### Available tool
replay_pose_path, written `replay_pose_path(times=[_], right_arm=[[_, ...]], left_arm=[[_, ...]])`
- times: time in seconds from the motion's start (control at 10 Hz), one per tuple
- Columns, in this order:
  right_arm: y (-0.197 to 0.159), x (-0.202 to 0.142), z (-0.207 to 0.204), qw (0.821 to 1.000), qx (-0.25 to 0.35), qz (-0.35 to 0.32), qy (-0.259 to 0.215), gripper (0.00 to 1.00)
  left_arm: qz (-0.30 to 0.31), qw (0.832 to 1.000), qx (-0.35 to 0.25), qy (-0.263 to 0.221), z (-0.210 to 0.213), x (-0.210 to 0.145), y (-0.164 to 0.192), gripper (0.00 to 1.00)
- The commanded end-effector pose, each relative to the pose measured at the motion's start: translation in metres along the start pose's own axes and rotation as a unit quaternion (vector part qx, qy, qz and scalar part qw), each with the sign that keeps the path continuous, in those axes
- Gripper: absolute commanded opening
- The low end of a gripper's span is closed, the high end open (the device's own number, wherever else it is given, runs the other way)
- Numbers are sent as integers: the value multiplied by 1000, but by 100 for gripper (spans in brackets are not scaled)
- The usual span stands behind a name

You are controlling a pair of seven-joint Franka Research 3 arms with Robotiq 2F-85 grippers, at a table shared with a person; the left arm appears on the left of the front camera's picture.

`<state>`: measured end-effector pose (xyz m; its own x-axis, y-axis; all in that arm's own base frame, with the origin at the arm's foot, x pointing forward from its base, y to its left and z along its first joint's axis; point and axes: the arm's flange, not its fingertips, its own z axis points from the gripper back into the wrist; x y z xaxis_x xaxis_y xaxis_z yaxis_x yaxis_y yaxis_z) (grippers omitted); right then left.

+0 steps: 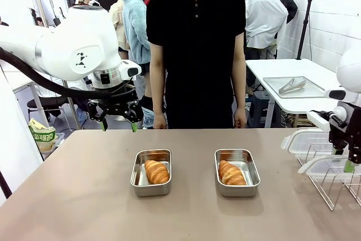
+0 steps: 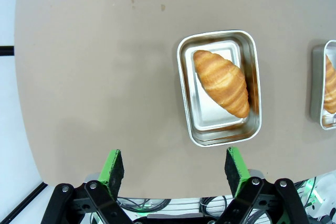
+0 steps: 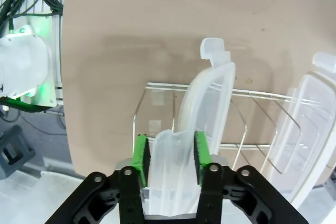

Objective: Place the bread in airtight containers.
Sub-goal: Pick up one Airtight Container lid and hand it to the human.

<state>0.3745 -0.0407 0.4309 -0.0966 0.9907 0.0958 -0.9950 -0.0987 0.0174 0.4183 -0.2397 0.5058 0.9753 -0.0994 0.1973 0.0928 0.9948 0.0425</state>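
Observation:
Two steel tins stand side by side on the brown table, and each holds one croissant. The left tin (image 1: 137,180) has its croissant (image 1: 157,171) lying diagonally, and the right tin (image 1: 255,176) has the other croissant (image 1: 231,173). My left gripper (image 1: 119,125) hangs open above the table's far left. From the left wrist, that gripper (image 2: 173,169) looks down on the left tin (image 2: 191,124) and its croissant (image 2: 223,82). At the table's right edge my right gripper (image 3: 170,156) is shut on a translucent lid (image 3: 207,103) that stands in the wire rack (image 3: 157,93).
A second translucent lid (image 3: 310,124) leans in the rack beside the gripped one, and both lids show at the right of the front view (image 1: 307,142). A person stands at the far edge with hands down. A packet (image 1: 42,136) sits off the table at left.

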Motion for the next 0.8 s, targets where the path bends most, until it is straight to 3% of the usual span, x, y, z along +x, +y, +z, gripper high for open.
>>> replay_pose_path(times=[0.0, 0.7], right_arm=[[-1, 0, -3, 1000, -1, -12, -7, 0], [-4, 2, 2, 1000, -20, -11, -11, 0]], left_arm=[[-1, 1000, 3, 1, 2, 1, 2, 100], [-1, 1000, 3, 1, 2, 1, 2, 100]])
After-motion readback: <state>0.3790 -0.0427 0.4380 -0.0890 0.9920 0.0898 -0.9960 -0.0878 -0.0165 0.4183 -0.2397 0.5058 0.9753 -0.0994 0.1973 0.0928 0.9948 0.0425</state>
